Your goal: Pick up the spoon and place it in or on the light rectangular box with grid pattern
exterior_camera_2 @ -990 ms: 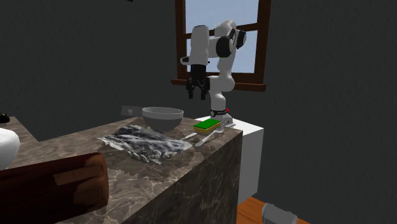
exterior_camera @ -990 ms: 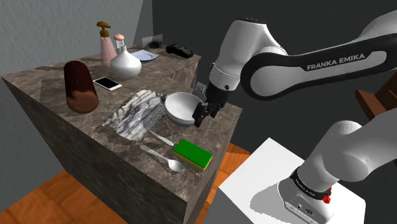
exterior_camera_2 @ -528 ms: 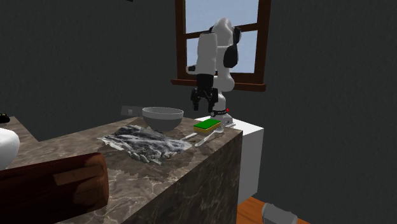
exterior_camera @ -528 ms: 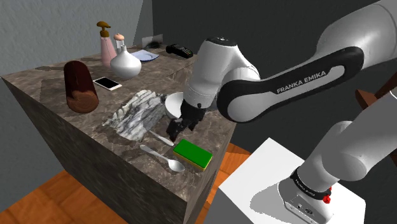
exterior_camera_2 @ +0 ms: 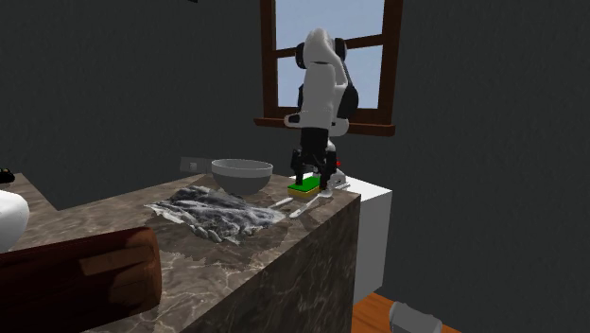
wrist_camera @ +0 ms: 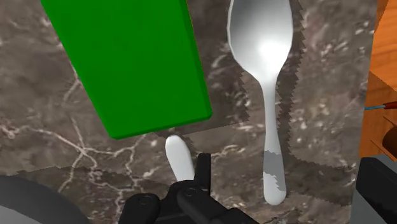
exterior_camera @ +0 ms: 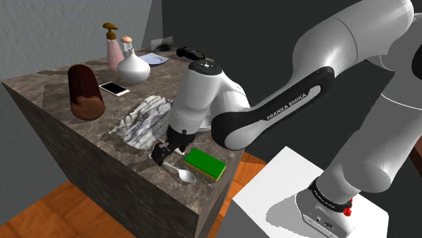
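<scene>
- The work surface is a dark brown, pale-veined stone counter (exterior_camera: 51,91), a tall block on an orange wooden floor (exterior_camera: 37,213).
- The walls are dark grey. In the second exterior view a brown-framed window (exterior_camera_2: 391,66) stands behind the arm.
- Toward the shoulder view's far left, a brown cylinder (exterior_camera: 84,91), a phone (exterior_camera: 113,88), a white vase (exterior_camera: 133,67) and a pink pump bottle (exterior_camera: 113,46) sit on the counter.
- A grey-white marbled sheet (exterior_camera: 138,118) lies near the middle. In the second exterior view a grey bowl (exterior_camera_2: 241,175) stands at the sheet's far side.
- The spoon (exterior_camera: 182,174) is pale and silvery. It lies flat at the counter's near edge in the shoulder view, just beside a green sponge (exterior_camera: 205,163) at the corner closest to the white stand (exterior_camera: 284,189).
- Its long axis runs along that near edge, roughly parallel to the sponge's long side.
- The spoon's bowl points toward the shoulder view's right and lies alongside the sponge. The handle points left, toward the gripper.
- The gripper (wrist_camera: 289,167) hangs low over the handle's end with its fingers spread. The handle tip lies between them and neither finger touches it.
- The end of a second pale utensil (wrist_camera: 179,156) lies on the counter between the sponge's corner and one finger.
</scene>
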